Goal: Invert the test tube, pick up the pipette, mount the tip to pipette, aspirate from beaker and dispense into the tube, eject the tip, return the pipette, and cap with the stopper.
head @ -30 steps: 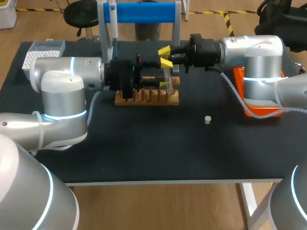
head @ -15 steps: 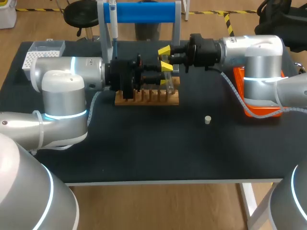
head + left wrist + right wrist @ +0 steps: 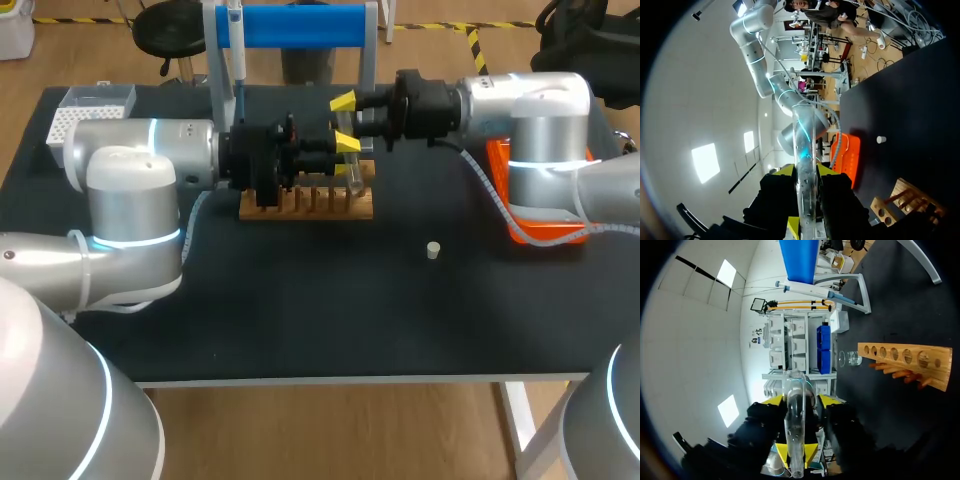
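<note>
A clear test tube (image 3: pixel 351 166) hangs upright over the wooden rack (image 3: pixel 306 203), with both grippers at it. My left gripper (image 3: pixel 341 166) is shut on it; in the left wrist view its yellow fingertips (image 3: pixel 785 170) press the test tube (image 3: pixel 805 150) from both sides. My right gripper (image 3: pixel 345 122) is open around the upper part of the test tube (image 3: pixel 794 425), with a gap on each side. The pipette (image 3: pixel 235 50) hangs on the blue stand (image 3: pixel 300 25). The small stopper (image 3: pixel 433 250) lies on the table.
A white tip box (image 3: pixel 85 108) stands at the back left. An orange tray (image 3: pixel 530 230) lies under my right arm. A glass beaker (image 3: pixel 850 358) stands beyond the rack (image 3: pixel 905 362).
My left gripper has closed onto the test tube. My right gripper's fingers have spread apart and let go of it. The tube has stayed over the rack.
</note>
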`<action>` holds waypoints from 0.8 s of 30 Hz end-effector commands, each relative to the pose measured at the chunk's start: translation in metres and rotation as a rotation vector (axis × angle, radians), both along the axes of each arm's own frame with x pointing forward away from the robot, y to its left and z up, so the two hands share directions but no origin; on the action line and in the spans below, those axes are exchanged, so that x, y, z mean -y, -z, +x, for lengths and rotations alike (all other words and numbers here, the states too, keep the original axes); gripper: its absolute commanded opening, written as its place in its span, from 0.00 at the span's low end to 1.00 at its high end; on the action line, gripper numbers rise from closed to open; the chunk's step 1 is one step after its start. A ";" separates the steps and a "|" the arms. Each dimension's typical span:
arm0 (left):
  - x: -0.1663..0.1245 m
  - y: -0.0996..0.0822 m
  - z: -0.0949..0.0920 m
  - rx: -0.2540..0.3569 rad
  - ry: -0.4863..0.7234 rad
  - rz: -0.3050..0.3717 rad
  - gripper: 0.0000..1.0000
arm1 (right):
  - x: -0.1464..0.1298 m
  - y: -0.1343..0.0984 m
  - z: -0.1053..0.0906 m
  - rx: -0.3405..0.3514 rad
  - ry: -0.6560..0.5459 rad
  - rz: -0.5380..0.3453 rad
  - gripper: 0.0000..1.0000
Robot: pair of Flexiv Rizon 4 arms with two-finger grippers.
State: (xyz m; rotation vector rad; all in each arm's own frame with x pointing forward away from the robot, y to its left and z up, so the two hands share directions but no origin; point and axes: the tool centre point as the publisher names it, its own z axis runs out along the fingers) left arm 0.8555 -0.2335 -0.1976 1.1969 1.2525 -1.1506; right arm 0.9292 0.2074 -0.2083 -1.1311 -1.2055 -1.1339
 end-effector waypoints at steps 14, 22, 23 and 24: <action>0.000 0.000 0.000 -0.002 0.005 0.005 0.00 | 0.001 0.001 0.000 0.002 -0.001 0.001 1.00; 0.000 0.000 0.000 -0.002 0.005 0.005 0.00 | 0.006 -0.001 -0.002 0.081 0.021 -0.012 1.00; 0.000 0.000 0.000 -0.002 0.005 0.005 0.00 | 0.012 -0.002 -0.003 0.132 0.038 -0.019 1.00; 0.000 0.000 0.000 -0.002 0.005 0.005 0.00 | 0.018 -0.004 -0.003 0.167 0.051 -0.017 1.00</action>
